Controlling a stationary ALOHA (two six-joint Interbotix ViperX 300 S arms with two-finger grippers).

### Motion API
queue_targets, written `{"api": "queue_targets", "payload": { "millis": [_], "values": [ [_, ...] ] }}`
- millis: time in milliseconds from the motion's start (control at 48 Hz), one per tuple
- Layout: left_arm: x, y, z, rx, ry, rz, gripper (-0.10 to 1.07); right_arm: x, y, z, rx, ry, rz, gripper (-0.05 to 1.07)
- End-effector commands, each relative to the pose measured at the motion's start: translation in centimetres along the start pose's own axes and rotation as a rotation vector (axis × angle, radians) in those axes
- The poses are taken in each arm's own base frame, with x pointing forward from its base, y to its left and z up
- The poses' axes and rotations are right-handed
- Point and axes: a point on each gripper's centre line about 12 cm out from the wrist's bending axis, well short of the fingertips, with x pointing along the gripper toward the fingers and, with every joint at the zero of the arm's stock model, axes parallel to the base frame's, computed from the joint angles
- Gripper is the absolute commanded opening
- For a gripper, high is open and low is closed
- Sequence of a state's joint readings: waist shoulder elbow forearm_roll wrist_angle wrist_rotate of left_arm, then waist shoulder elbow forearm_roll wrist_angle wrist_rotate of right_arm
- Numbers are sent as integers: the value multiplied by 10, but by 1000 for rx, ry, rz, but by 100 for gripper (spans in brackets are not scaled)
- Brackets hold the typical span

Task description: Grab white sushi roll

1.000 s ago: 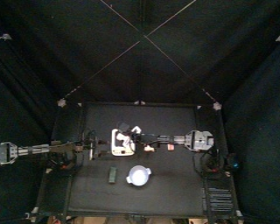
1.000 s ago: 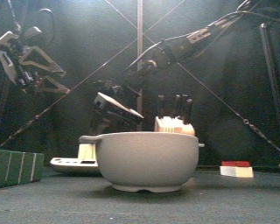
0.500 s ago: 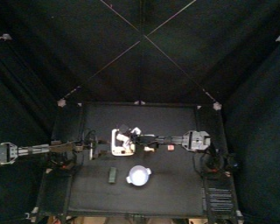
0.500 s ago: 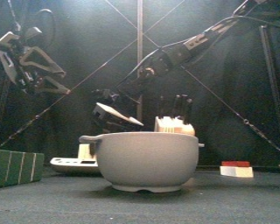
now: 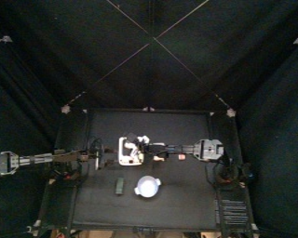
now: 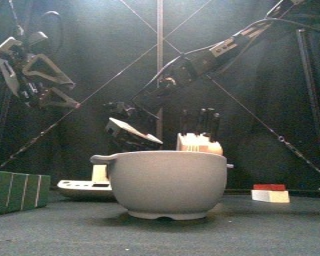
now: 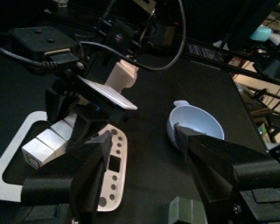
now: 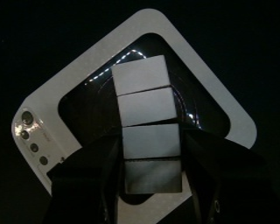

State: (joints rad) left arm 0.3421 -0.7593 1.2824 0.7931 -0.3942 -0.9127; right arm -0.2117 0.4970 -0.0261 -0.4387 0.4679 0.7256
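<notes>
A row of small white sushi rolls lies in a white tray (image 8: 60,114). My right gripper (image 8: 153,157) is down over the tray. Its jaws press on both sides of the nearest white sushi roll (image 8: 152,179), which still rests in line with the others. In the top view the right gripper (image 5: 139,147) reaches across to the tray (image 5: 123,154). In the front view the white roll (image 6: 196,143) shows just left of the bowl, under the black fingers. My left gripper (image 7: 143,197) is open and empty, held above the table's left side (image 5: 83,158).
A round white bowl (image 5: 146,186) stands near the front, also in the front view (image 6: 163,185) and the left wrist view (image 7: 195,124). A green block (image 6: 16,190) lies front left. A small orange and white piece (image 6: 268,192) lies to the right.
My right gripper has sunk a little lower onto the tray. The left arm has not moved.
</notes>
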Motion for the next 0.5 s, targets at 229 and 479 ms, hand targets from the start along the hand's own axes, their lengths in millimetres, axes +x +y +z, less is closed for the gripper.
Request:
{"api": "queue_targets", "payload": {
  "millis": [229,479],
  "values": [
    [1,0,5,4,-15,-4,93,-52,4,40,20,-115,38,59],
    [1,0,5,4,-15,-4,93,-64,5,41,24,-127,50,59]
  ]
}}
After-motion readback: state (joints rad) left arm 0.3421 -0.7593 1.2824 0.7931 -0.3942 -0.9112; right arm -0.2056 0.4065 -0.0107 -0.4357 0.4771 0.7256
